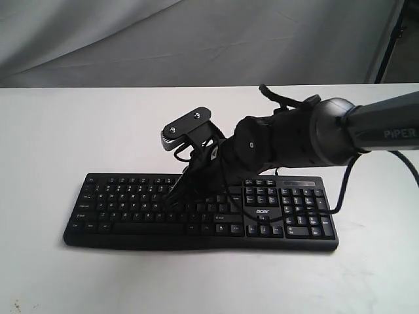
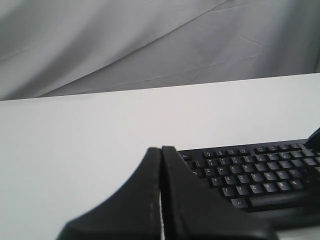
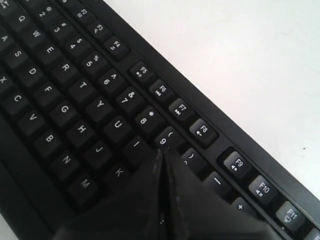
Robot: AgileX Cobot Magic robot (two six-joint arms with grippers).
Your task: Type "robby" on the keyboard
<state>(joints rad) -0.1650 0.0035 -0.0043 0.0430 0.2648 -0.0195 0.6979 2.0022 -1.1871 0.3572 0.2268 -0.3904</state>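
Wide black plastic keyboard (image 1: 131, 209) with white key legends lies flat on the white surface (image 1: 65, 131), around the middle of the exterior view. Its number pad is at the right end, and a white "acer" logo (image 1: 262, 210) sits between the pad and the main keys. Grey fabric backdrop (image 1: 196, 39) hangs behind the surface.

The dark right arm (image 1: 366, 127), lettered "PiPER", comes in from the right of the exterior view and reaches across the number pad. The right gripper (image 1: 176, 194) points down at the middle of the main key block. A black wrist camera (image 1: 186, 129) is mounted above it.

In the right wrist view, the right gripper's fingers (image 3: 145, 200) are pressed together with only a thin seam between them, and nothing is pinched. The tip sits just beside the 9 key (image 3: 167, 137), between the I key (image 3: 136, 145) and the key marked ")" (image 3: 192, 159). The key directly beneath is covered. It cannot be told whether the tip is pressing a key or only touching it.

The left gripper (image 2: 161, 170) appears only in the left wrist view. Its black fingers are closed flat against each other and hold nothing. It is above the bare white surface, off the keyboard's Esc-side end and apart from it. The left arm is out of frame in the exterior view.
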